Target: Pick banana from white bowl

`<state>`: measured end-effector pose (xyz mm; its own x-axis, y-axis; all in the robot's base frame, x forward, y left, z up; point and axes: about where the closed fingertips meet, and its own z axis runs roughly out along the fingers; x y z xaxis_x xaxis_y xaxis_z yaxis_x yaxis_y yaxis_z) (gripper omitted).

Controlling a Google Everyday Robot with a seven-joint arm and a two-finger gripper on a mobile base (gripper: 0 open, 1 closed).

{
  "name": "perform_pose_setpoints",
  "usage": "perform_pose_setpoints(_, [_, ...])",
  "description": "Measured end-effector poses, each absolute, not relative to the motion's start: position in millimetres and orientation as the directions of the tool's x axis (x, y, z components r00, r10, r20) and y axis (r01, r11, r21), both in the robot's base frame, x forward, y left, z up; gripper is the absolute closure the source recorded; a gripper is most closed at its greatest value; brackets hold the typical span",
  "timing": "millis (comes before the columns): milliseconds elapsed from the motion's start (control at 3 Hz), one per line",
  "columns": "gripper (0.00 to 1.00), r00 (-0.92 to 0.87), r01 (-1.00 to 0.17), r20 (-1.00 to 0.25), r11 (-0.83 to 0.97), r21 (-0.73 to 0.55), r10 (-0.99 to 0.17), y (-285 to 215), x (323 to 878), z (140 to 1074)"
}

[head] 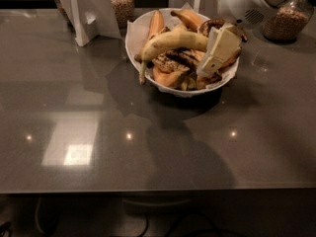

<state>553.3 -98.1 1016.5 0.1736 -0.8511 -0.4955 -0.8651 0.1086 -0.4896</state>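
The white bowl, lined with white paper, stands at the back middle of the dark table. The long pale yellow-green banana lies on top of the pile, its thin stem hanging over the bowl's left front rim. Blackened spotted bananas and smaller orange ones lie under and behind it. My gripper reaches in from the upper right and hangs over the right side of the bowl, at the banana's right end. The banana's right tip is hidden behind it.
A glass jar of grain and a white card stand are behind the bowl on the left. Another grain jar is at the back right. The table's front edge runs across the lower view.
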Motion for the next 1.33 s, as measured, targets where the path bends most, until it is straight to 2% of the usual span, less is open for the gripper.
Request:
perform_pose_setpoints(333, [0.13,0.212,-0.850,-0.493,0.089,-0.519,-0.844,-90.6,571.5,1021.1])
perform_pose_setpoints(1000, [0.51,0.236,-0.852,-0.507,0.074,-0.518,-0.829,-78.8,588.3,1010.4])
perform_pose_setpoints(1333, [0.52,0.236,-0.855,-0.510,0.073,-0.514,-0.827,-77.8,589.7,1007.4])
